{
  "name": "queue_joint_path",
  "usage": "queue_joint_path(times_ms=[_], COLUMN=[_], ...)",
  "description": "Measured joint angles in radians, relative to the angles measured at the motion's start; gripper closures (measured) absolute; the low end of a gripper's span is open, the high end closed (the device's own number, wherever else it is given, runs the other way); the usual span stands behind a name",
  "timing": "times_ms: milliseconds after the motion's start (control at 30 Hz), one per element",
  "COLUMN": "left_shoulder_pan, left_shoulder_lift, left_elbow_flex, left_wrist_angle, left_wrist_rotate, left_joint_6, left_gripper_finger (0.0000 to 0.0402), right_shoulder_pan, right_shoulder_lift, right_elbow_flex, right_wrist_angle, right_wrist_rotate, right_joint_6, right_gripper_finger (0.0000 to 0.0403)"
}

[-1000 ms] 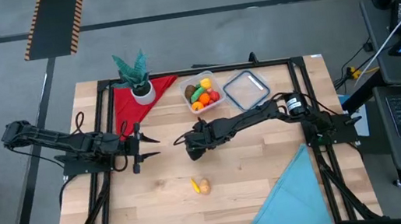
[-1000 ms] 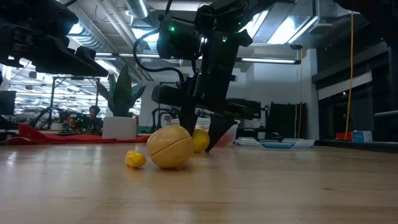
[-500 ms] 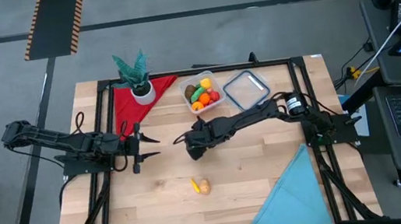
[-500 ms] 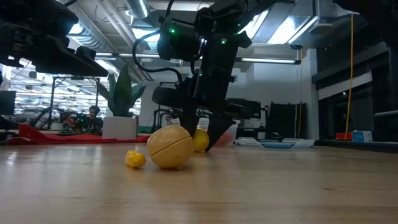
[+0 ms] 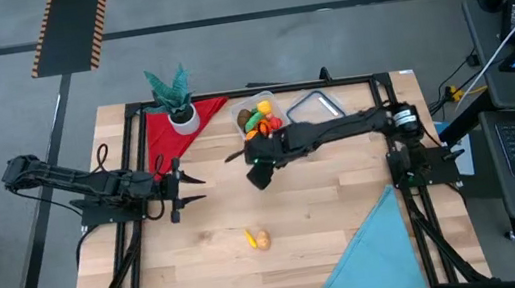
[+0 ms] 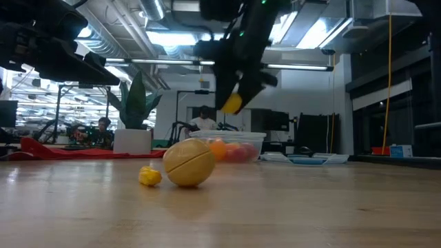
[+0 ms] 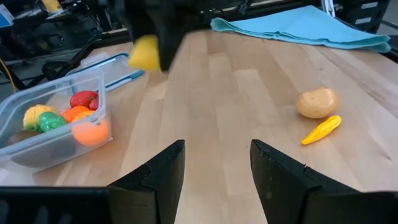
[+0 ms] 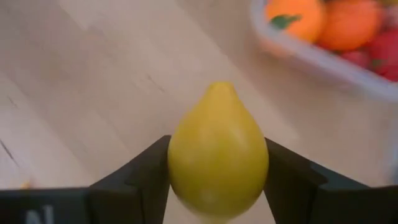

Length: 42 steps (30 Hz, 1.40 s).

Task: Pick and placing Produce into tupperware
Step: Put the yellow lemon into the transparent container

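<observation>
Tupperware (image 5: 260, 115) stands at about 12 o'clock on the table (image 5: 205, 272), just beside the flat lid (image 5: 314, 106) at its 3 o'clock side. Inside it lie several toy fruits: an orange one (image 7: 90, 132), a red one (image 7: 84, 98), a green one (image 7: 51, 121) and a yellow one (image 7: 34, 114). The right gripper (image 5: 257, 156) hangs in the air just at the 6 o'clock side of the container, and its two fingers pinch a yellow lemon (image 8: 217, 152) between them, lifted clear of the wood. The left gripper (image 5: 175, 187) waits at 9 o'clock, fingers spread and holding nothing.

The table is light wood with a dark frame around it. Beyond it the low view shows a workshop with ceiling lights and a person (image 6: 204, 118) far behind.

Near the 6 o'clock edge rest a potato (image 5: 263, 239) and a small yellow piece (image 5: 250, 236), touching or almost touching. A red cloth (image 5: 167, 133) and a potted plant (image 5: 174, 101) are at 11 o'clock, a blue cloth (image 5: 373, 249) at 5 o'clock.
</observation>
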Motion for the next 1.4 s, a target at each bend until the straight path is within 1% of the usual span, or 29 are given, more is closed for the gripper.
queue_joint_path(times_ms=[167,367,467,567,667,733,867,967,1100,1167,1300,1400], left_shoulder_pan=[0.0,0.0,0.0,0.0,0.0,0.0,0.0,0.001,0.002,0.002,0.002,0.002], left_shoulder_lift=[0.0,0.0,0.0,0.0,0.0,0.0,0.0,0.0,0.0,0.0,0.0,0.0], left_elbow_flex=[0.0,0.0,0.0,0.0,0.0,0.0,0.0,0.0,0.0,0.0,0.0,0.0], left_wrist_angle=[0.002,0.012,0.013,0.025,0.045,0.049,0.053,0.053,0.057,0.057,0.065,0.078], left_wrist_rotate=[0.0,0.0,0.0,0.0,-0.001,-0.001,-0.001,-0.004,-0.013,-0.015,-0.023,-0.03], left_joint_6=[-0.005,-0.007,-0.007,-0.01,-0.023,-0.024,-0.03,-0.039,-0.057,-0.059,-0.061,-0.078], left_gripper_finger=[0.0227,0.0227,0.0227,0.0227,0.0227,0.0227,0.0227,0.0227,0.0227,0.0227,0.0227,0.0227], right_shoulder_pan=[-0.039,-0.082,-0.093,-0.101,-0.113,-0.123,-0.139,-0.143,-0.143,-0.143,-0.143,-0.143], right_shoulder_lift=[-0.1,-0.19,-0.212,-0.241,-0.29,-0.333,-0.46,-0.567,-0.71,-0.766,-0.845,-0.874], right_elbow_flex=[0.0,0.001,-0.003,-0.08,-0.244,-0.368,-0.592,-0.742,-0.926,-1.006,-1.134,-1.2], right_wrist_angle=[-0.07,-0.147,-0.182,-0.139,-0.022,0.066,0.286,0.462,0.74,0.872,1.117,1.269], right_wrist_rotate=[0.003,0.083,0.119,0.121,0.117,0.096,0.047,0.044,0.043,0.021,-0.019,-0.066], right_joint_6=[-0.103,-0.192,-0.215,-0.24,-0.231,-0.222,-0.205,-0.221,-0.292,-0.34,-0.452,-0.536], right_gripper_finger=[0.0193,0.0193,0.0193,0.0193,0.0193,0.0193,0.0193,0.0193,0.0193,0.0193,0.0193,0.0193])
